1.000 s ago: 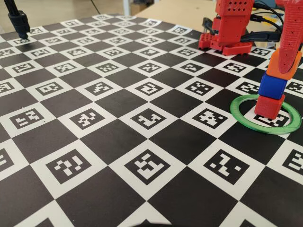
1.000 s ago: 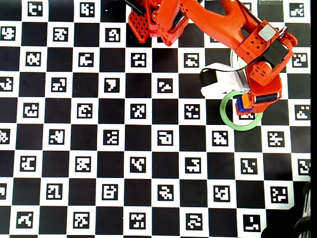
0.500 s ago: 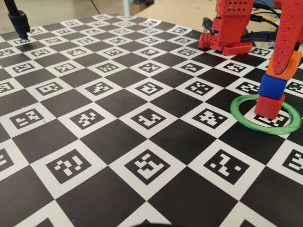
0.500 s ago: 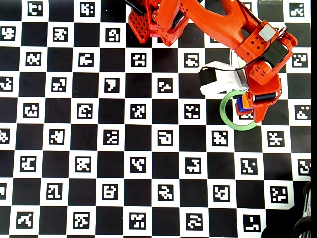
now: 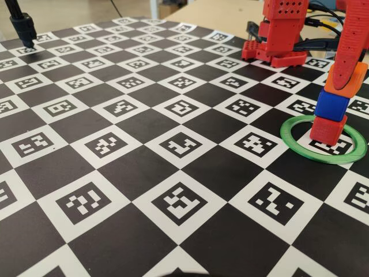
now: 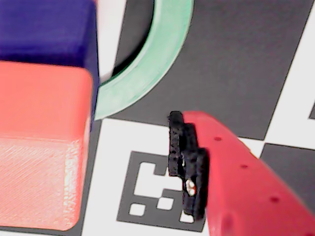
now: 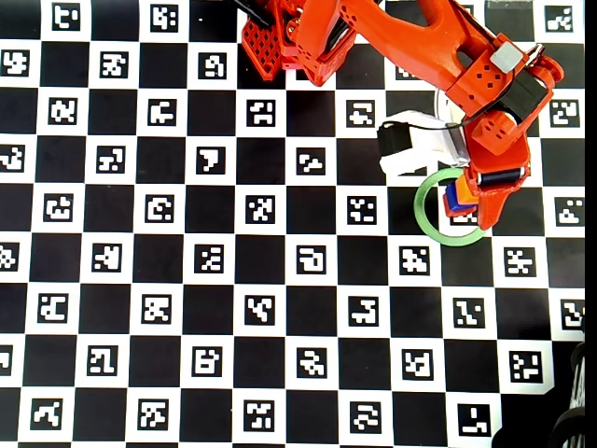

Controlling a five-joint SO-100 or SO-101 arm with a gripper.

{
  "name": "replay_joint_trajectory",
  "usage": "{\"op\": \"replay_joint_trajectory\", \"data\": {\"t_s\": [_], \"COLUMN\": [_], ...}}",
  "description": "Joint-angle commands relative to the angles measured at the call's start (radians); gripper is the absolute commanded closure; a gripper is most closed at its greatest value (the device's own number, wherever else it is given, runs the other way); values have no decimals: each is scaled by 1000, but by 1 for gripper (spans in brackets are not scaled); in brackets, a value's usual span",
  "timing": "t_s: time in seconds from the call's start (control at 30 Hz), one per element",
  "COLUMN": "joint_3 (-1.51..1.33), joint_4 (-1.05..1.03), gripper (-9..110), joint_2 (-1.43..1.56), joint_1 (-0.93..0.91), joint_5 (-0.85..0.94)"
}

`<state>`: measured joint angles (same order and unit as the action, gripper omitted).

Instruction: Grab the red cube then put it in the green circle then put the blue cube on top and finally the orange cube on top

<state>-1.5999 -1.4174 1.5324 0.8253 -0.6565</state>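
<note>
Parted from the stack, the red two-finger gripper (image 5: 353,81) stands beside the top block rather than clamped on it. In the wrist view, one red finger with its black pad (image 6: 189,167) shows a clear strip of board between itself and the orange block's side, so the jaws read as spread and holding nothing; the other finger is out of that view.

Nearest in the fixed view lies the checkerboard mat of black squares and printed markers (image 5: 173,202). Further back to the right is the thin translucent green plastic ring (image 5: 297,141), flat on the mat. Inside it sits the small matte red plastic cube (image 5: 327,130), toward the ring's far side. On that rests the deep-blue plastic cube (image 5: 331,106), and on top the bright orange plastic cube (image 5: 345,78), with the finger partly in front of it. The three tiers look slightly staggered but upright. Beyond them stands the red arm's base (image 5: 281,34).

By this layout, the stacking seems done and the step in hand is the release. The next move calls for lifting the fingers straight up and away, without brushing the orange cube, since a sideways nudge could topple the tower.
</note>
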Motion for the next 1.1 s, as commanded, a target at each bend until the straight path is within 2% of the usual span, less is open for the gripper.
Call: {"op": "replay_joint_trajectory", "data": {"t_s": [0.0, 0.3, 0.67, 1.07], "joint_3": [106, 267, 245, -114], "joint_4": [-49, -164, -196, 67], "gripper": [59, 59, 65, 79], "joint_2": [132, 190, 291, 499], "joint_1": [-11, -67, -261, -606], "joint_5": [17, 71, 222, 572]}}
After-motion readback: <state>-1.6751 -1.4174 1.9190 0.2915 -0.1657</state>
